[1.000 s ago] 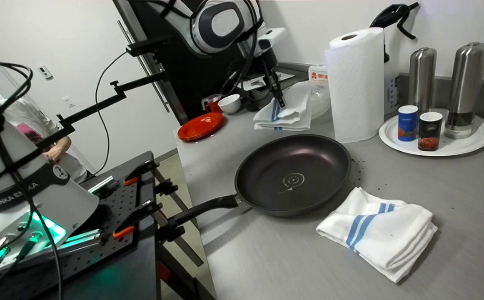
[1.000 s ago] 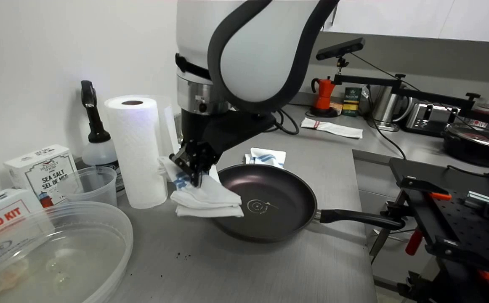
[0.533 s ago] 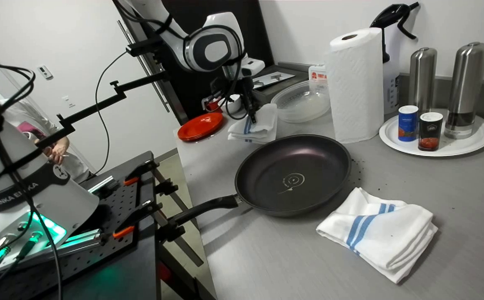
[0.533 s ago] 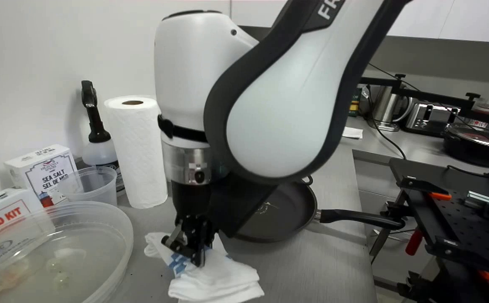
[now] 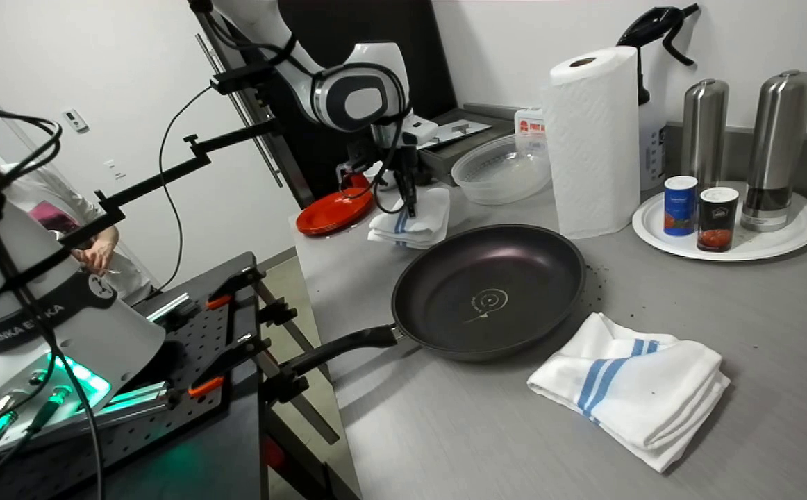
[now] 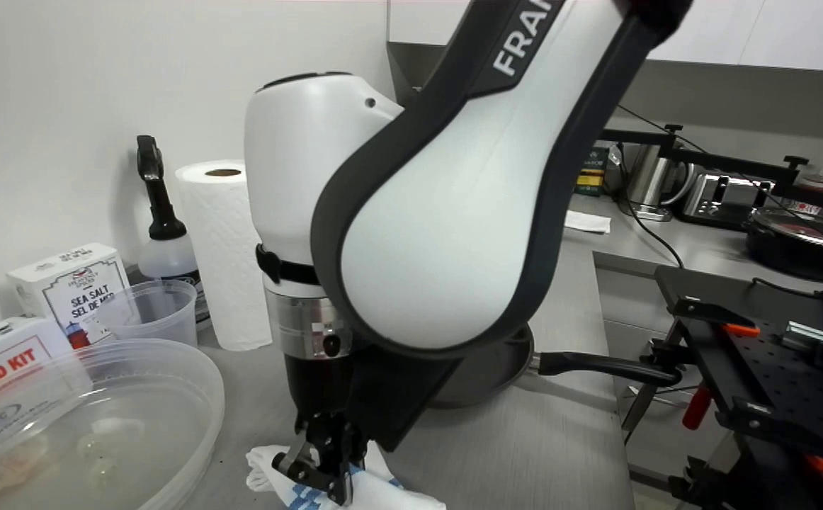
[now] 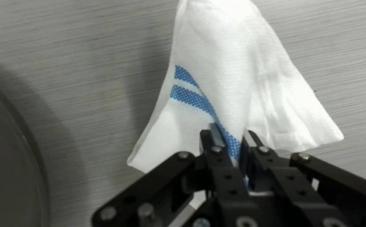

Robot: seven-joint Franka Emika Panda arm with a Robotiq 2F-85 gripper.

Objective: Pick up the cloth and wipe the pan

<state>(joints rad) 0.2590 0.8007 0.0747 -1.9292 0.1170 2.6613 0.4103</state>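
Your tool (image 7: 232,140) points down at the counter (image 7: 85,37) with the cloth (image 7: 214,47) pinched in it: its jaws stand close together, and the fabric bunches up in the narrow gap between them. The cloth is white with a pair of blue stripes, and it spreads away from the grip in loose folds on either side. In your wrist view a shadow lies to its left, and you cannot tell whether its lower folds touch the surface. The pan (image 5: 490,278) sits flat near the cloth, a strip of counter between the two. Its inside faces up, with a pale printed mark in the middle, and its long black handle (image 5: 344,346) reaches past the counter's edge. In an exterior view you see the cloth beyond the pan, between the red plates (image 5: 334,210) and the clear bowl (image 5: 490,191). In an exterior view your arm (image 6: 440,269) covers much of the pan. Just beside the pan lies a folded towel (image 5: 636,389), also white with blue stripes, and small dark specks (image 5: 598,281) are scattered near the rim. A paper towel roll (image 5: 594,146) stands upright with a spray bottle (image 6: 168,258) just beside it. Near the roll, a white plate (image 5: 758,244) holds two metal mills (image 5: 778,139), a blue canister (image 5: 679,212) and a dark jar (image 5: 714,222).
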